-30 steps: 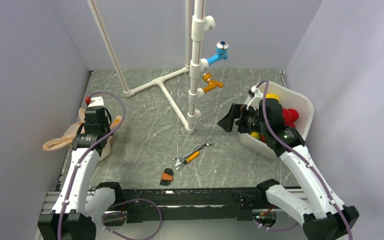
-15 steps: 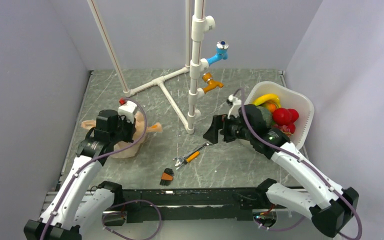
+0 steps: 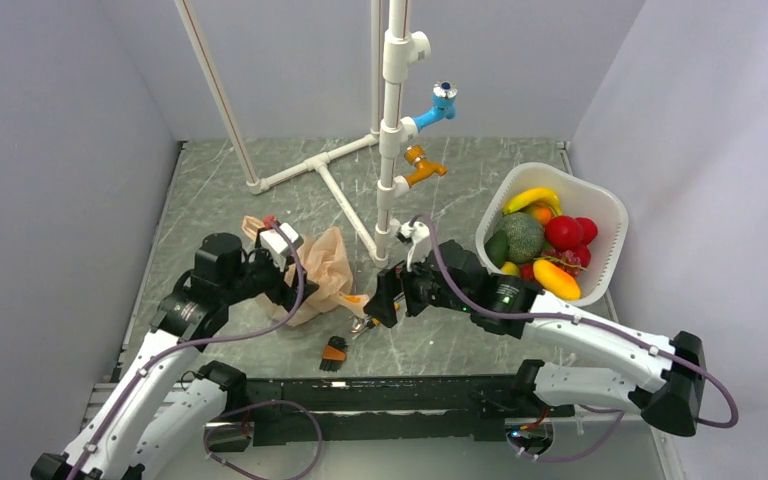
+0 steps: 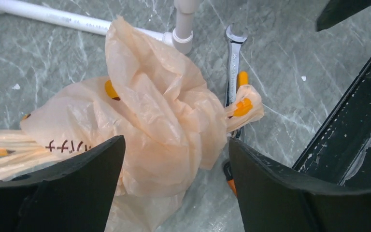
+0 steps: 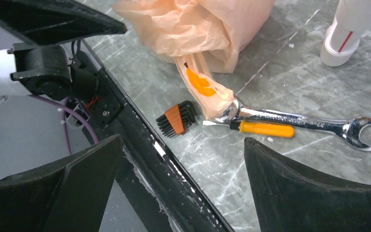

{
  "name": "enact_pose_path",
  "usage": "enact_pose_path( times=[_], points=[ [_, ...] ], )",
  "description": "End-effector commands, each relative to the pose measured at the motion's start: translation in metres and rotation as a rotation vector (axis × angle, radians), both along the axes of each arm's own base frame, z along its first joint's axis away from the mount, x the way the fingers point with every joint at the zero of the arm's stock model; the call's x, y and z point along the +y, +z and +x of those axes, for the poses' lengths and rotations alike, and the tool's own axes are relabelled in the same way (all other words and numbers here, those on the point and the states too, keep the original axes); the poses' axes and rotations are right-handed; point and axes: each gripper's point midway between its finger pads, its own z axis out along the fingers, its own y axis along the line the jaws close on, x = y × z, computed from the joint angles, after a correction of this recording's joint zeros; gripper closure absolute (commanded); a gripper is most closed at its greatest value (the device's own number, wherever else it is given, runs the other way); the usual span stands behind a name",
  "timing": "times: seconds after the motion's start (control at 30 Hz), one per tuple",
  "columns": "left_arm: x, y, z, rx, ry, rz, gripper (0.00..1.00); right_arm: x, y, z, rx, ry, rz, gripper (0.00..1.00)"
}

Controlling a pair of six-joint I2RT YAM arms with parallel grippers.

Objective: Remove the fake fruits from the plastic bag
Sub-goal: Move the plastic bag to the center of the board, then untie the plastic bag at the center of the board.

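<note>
From above, the plastic bag point(image 3: 328, 272) lies crumpled just left of the white pipe stand point(image 3: 392, 150), with the fake fruits point(image 3: 563, 232) heaped in the white basket point(image 3: 610, 215) well to its right. Left wrist: the left gripper point(image 4: 176, 145) is unclenched, its fingers straddling the bag near the stand's foot. Right wrist: the right gripper point(image 5: 182, 142) is spread wide and empty, facing a wrench point(image 5: 299, 123) beside the stand

White arms point(image 3: 150, 385), blk joints point(image 3: 218, 256), purple cables point(image 3: 298, 285), blk left claw point(image 4: 174, 150), right claw point(image 5: 181, 145).
</note>
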Motion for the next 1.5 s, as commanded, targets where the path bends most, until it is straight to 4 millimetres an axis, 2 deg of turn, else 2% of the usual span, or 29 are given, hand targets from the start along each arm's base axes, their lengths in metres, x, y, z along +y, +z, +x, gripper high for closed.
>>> enact_pose_path(
  times=[0.0, 0.07, 0.13, 0.2, 0.3, 0.4, 0.47, 0.57, 0.7, 0.73, 0.87, 0.93, 0.97, 1.07, 1.2, 1.23, 1.3, 1.33, 1.47],
  points=[
    [-0.004, 0.029, -0.003, -0.130, -0.026, -0.063, 0.11, 0.024, 0.031, 0.015, -0.114, -0.012, 0.063, 0.00],
    [0.009, 0.039, 0.002, -0.192, 0.054, -0.062, 0.08, 0.032, 0.033, 0.019, -0.156, -0.017, 0.065, 0.00],
    [0.029, 0.052, 0.009, -0.277, 0.185, -0.065, 0.08, 0.040, 0.035, 0.022, -0.190, -0.035, 0.075, 0.00],
    [0.064, 0.070, 0.015, -0.375, 0.383, -0.077, 0.06, 0.050, 0.038, 0.022, -0.235, -0.044, 0.093, 0.00],
    [0.112, 0.081, 0.015, -0.462, 0.640, -0.063, 0.02, 0.069, 0.046, 0.022, -0.293, -0.068, 0.090, 0.00],
    [0.150, 0.084, 0.010, -0.479, 0.858, -0.064, 0.02, 0.086, 0.047, 0.026, -0.357, -0.128, 0.009, 0.00],
    [0.169, 0.081, 0.007, -0.458, 0.970, -0.043, 0.03, 0.096, 0.050, 0.030, -0.395, -0.162, -0.022, 0.00],
    [0.185, 0.076, 0.005, -0.424, 1.070, 0.013, 0.02, 0.113, 0.043, 0.032, -0.447, -0.159, -0.062, 0.01],
    [0.180, 0.072, 0.010, -0.400, 1.046, 0.036, 0.02, 0.145, 0.032, 0.028, -0.476, -0.057, -0.065, 0.22],
    [0.179, 0.071, 0.010, -0.401, 1.033, 0.039, 0.02, 0.150, 0.030, 0.028, -0.472, -0.050, -0.070, 0.24],
    [0.178, 0.073, 0.010, -0.418, 1.019, 0.038, 0.02, 0.161, 0.020, 0.034, -0.495, -0.057, -0.114, 0.24],
    [0.178, 0.073, 0.009, -0.423, 1.020, 0.030, 0.01, 0.164, 0.017, 0.043, -0.515, -0.090, -0.143, 0.22],
    [0.176, 0.072, 0.010, -0.424, 1.010, 0.028, 0.01, 0.165, 0.010, 0.046, -0.518, -0.101, -0.173, 0.19],
    [0.165, 0.071, 0.014, -0.423, 0.947, 0.024, 0.01, 0.165, 0.000, 0.059, -0.510, -0.170, -0.232, 0.13],
    [0.141, 0.065, 0.022, -0.401, 0.809, 0.028, 0.02, 0.164, -0.013, 0.063, -0.497, -0.180, -0.252, 0.17],
    [0.135, 0.063, 0.023, -0.391, 0.781, 0.032, 0.02, 0.162, -0.015, 0.065, -0.482, -0.188, -0.247, 0.21],
    [0.125, 0.056, 0.028, -0.368, 0.726, 0.044, 0.02, 0.157, -0.018, 0.067, -0.454, -0.185, -0.230, 0.34],
    [0.119, 0.055, 0.030, -0.360, 0.695, 0.045, 0.02, 0.153, -0.023, 0.066, -0.442, -0.173, -0.226, 0.43],
    [0.100, 0.048, 0.033, -0.320, 0.597, 0.045, 0.02, 0.136, -0.016, 0.074, -0.403, -0.202, -0.163, 0.82]
  ],
)
